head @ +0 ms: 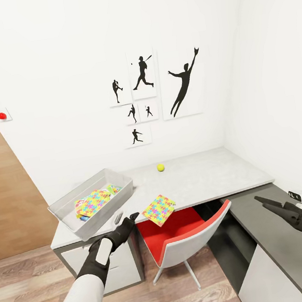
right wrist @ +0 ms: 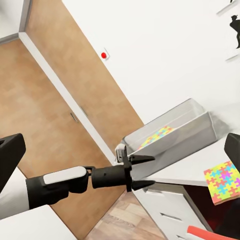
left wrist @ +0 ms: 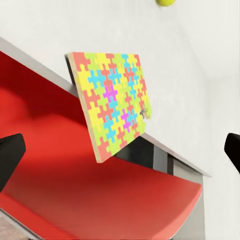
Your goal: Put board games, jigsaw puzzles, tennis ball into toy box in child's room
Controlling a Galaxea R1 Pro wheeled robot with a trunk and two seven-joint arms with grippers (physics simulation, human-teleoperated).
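Note:
One jigsaw puzzle (head: 160,209) lies at the table's (head: 208,176) front edge, partly overhanging the red chair; the left wrist view shows this puzzle (left wrist: 112,102) straight ahead between my open fingers (left wrist: 10,155). My left gripper (head: 127,217) is open and empty, just left of it and in front of the toy box (head: 109,210). A second jigsaw puzzle (head: 93,201) lies in the box on top of other flat boxes. The tennis ball (head: 160,167) rests near the wall. My right gripper (head: 260,202) is open and empty over the lower dark cabinet. The right wrist view shows the left gripper (right wrist: 150,171), toy box (right wrist: 185,132) and puzzle (right wrist: 224,181).
A red chair (head: 182,233) with a grey shell is tucked under the table, right below the overhanging puzzle. A wooden door (head: 8,201) stands at the left. The dark-grey cabinet top (head: 281,247) runs along the right wall. Baseball silhouettes (head: 184,83) hang above.

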